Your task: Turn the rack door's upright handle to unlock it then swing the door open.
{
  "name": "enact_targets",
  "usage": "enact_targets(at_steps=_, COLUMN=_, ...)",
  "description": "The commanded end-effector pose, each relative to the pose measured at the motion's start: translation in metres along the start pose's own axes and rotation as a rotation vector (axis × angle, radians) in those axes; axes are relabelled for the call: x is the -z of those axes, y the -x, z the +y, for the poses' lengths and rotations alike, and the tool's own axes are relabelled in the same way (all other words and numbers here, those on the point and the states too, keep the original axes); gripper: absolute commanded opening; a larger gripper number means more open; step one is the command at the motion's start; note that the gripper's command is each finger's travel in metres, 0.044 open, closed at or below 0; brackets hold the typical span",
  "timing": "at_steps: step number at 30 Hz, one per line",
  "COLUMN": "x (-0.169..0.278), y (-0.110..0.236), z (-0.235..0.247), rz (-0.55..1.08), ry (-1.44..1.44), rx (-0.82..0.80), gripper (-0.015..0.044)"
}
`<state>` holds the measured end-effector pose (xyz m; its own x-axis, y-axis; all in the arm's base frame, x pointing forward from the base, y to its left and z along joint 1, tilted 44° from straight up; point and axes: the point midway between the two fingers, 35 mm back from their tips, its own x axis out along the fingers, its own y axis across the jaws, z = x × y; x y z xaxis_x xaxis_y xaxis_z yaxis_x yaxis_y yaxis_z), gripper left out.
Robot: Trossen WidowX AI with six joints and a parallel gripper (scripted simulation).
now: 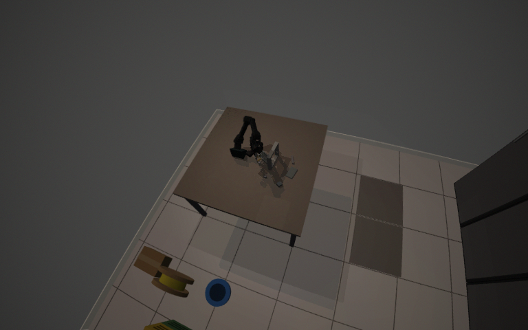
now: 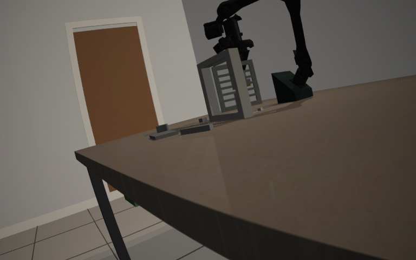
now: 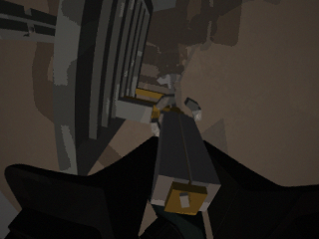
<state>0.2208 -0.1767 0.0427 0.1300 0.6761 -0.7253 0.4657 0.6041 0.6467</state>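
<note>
The grey rack frame (image 1: 269,163) (image 2: 239,82) stands upright on the table (image 1: 218,183) (image 2: 306,137). Its slatted door (image 2: 256,82) (image 3: 70,65) stands partly open, swung out on the arm's side; the exact angle is hard to read. My gripper (image 2: 244,65) (image 3: 177,143) reaches down from above with its black fingers on both sides of the door's upright grey handle (image 3: 173,161), shut on it. The handle's gold end piece (image 3: 175,204) faces the wrist camera. Gold and grey fittings lie beyond it beside the door. How far the handle is turned is not clear.
Beyond the frame lie a flat grey plate (image 1: 291,172) (image 2: 164,135), a grey bar (image 2: 196,130) and a small dark block (image 2: 202,119). A small pale block (image 2: 260,109) lies near the frame's foot. The arm's dark green base (image 1: 238,152) (image 2: 285,87) stands behind the door.
</note>
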Motion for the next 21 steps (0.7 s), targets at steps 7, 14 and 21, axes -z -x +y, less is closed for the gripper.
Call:
enact_targets(at_steps=7, x=-0.007, y=-0.001, z=-0.02, rz=0.001, ry=0.193, rx=0.001, gripper=0.0026)
enact_targets(at_steps=14, x=-0.014, y=-0.001, z=-0.034, rz=0.001, ry=0.314, rx=0.002, gripper=0.0026)
enact_targets(at_steps=21, x=-0.023, y=0.0, z=-0.047, rz=0.001, ry=0.438, rx=0.002, gripper=0.0026)
